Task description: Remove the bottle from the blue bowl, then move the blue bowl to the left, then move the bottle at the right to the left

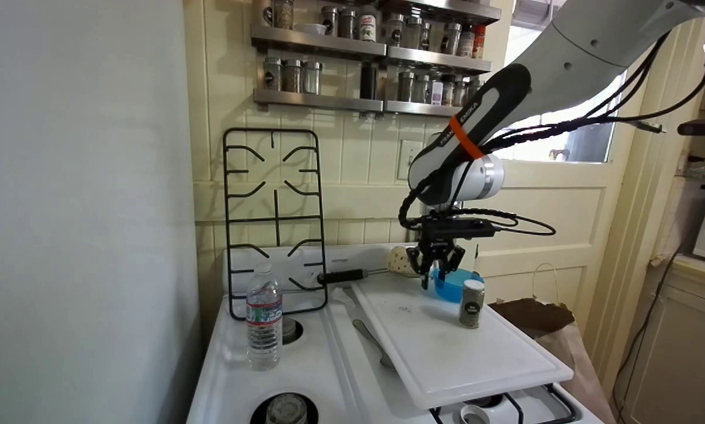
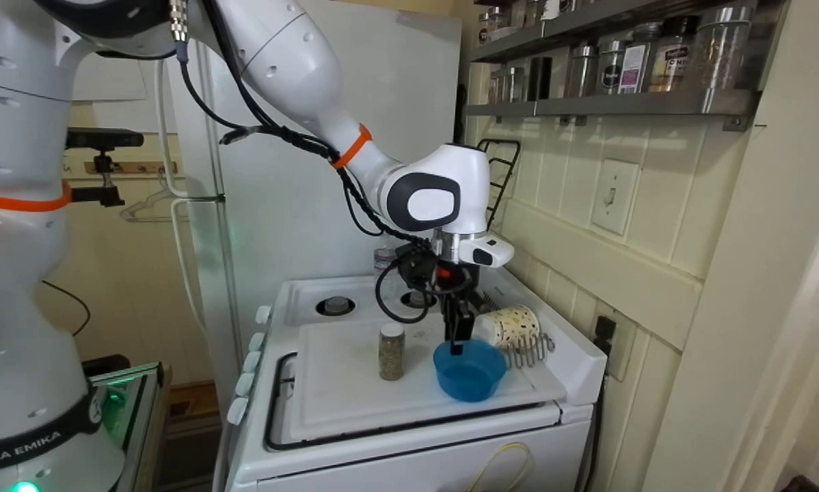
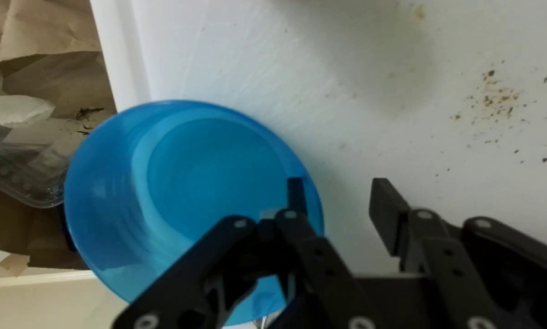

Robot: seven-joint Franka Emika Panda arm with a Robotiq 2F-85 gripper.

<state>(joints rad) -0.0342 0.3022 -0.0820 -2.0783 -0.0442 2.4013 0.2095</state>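
Your black gripper [image 3: 339, 195], jaws spread, straddles the rim of the round blue plastic bowl [image 3: 186, 187], probably to pinch; the white-lidded clear cylindrical bottle [image 1: 472, 304] stands outside the jaws.

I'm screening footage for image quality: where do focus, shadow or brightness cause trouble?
Wrist view: the gripper looks slightly soft, and a blurry shadow dims part of the white board; in an exterior view, the window looks washed out.

A window [image 1: 541, 147] glares white beyond the edge of the counter [image 1: 429, 353]. Wrist-view shadows [image 3: 387, 68] are soft, the hand [image 3: 339, 205] blurred.
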